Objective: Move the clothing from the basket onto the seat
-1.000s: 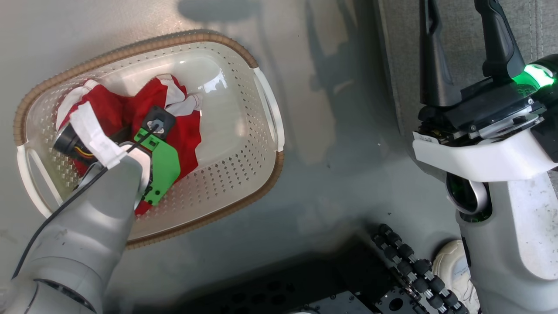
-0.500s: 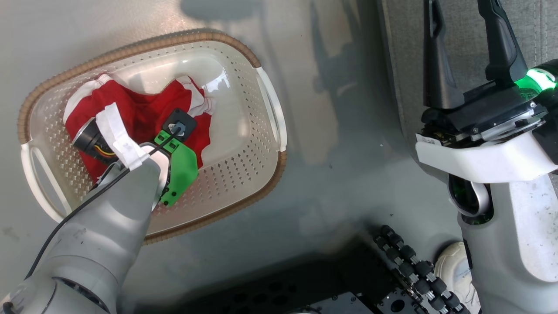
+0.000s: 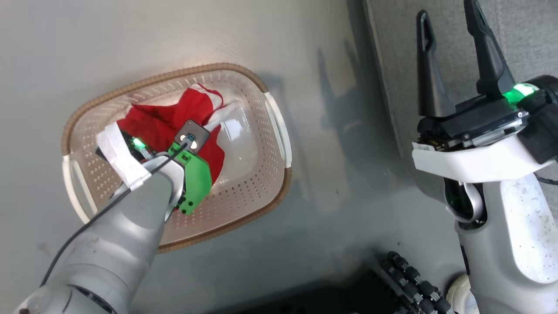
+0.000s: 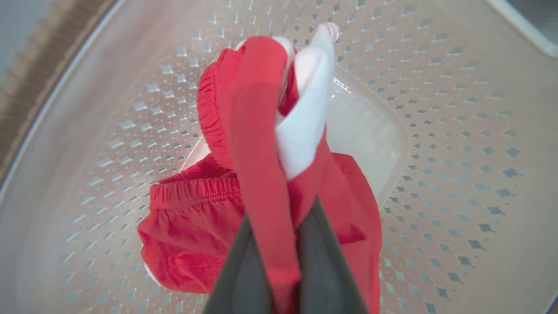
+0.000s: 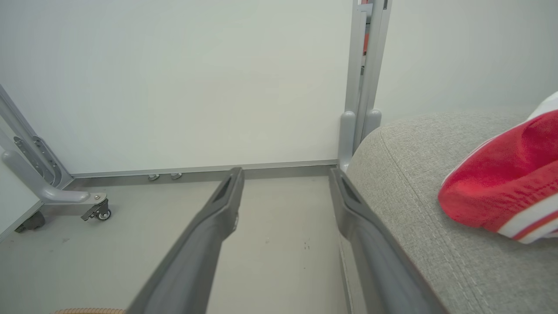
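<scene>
Red-and-white soft clothing [image 4: 257, 174] is gripped between the closed left fingers [image 4: 242, 270] inside the cream perforated plastic basket [image 4: 436, 174]; one red striped garment [image 5: 492, 187] is already laid on the light-grey fabric seat [image 5: 405, 174] beside the open right fingers [image 5: 209, 235].

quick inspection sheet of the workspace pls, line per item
surface: grey floor, basket standing on it
job's things: red garment bunched in the basket; second garment lying on the seat
clutter: pale rounded thing by robot base, unclear what
grippers: left tool shut on red garment; right tool open, empty, by the seat's edge
cables: black cable along left forearm
surroundings: white wall, caster frame
</scene>
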